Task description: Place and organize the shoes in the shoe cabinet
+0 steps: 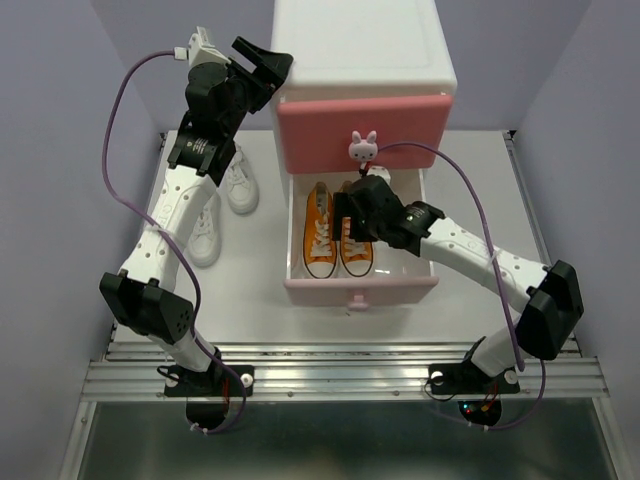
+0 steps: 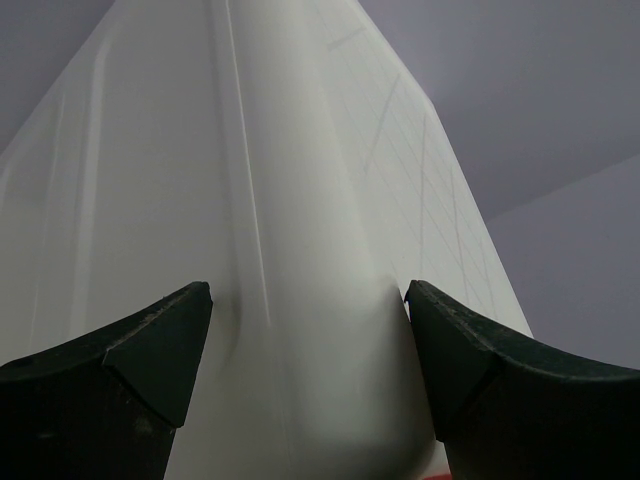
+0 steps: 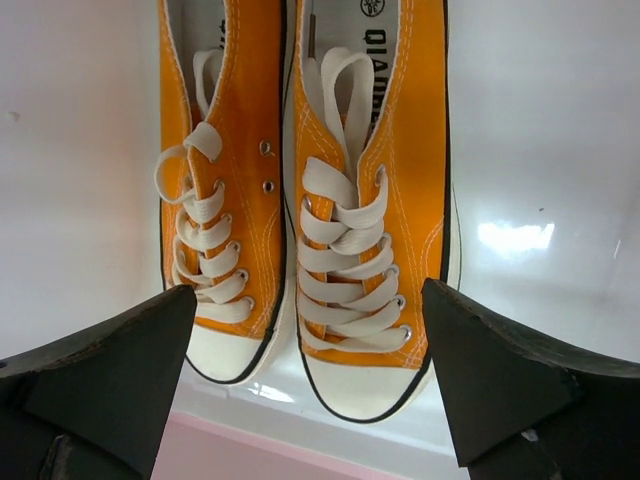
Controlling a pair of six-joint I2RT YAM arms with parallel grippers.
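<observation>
The shoe cabinet (image 1: 360, 40) stands at the back. Its darker pink upper drawer (image 1: 400, 125) is nearly shut and its paler pink lower drawer (image 1: 400, 285) is pulled out. The orange pair (image 1: 338, 235) lies side by side in the lower drawer, toes to the front; both shoes show in the right wrist view (image 3: 370, 200). My right gripper (image 1: 350, 212) hovers open and empty over their toes (image 3: 310, 340). The white pair (image 1: 222, 205) lies on the table left of the cabinet. My left gripper (image 1: 262, 62) is open against the cabinet's upper left corner (image 2: 300, 250), one finger on each side.
A white bunny knob (image 1: 362, 147) sticks out of the upper drawer just above my right gripper. The lower drawer floor right of the orange pair (image 3: 540, 150) is bare white. Lilac walls close in the table on both sides and behind.
</observation>
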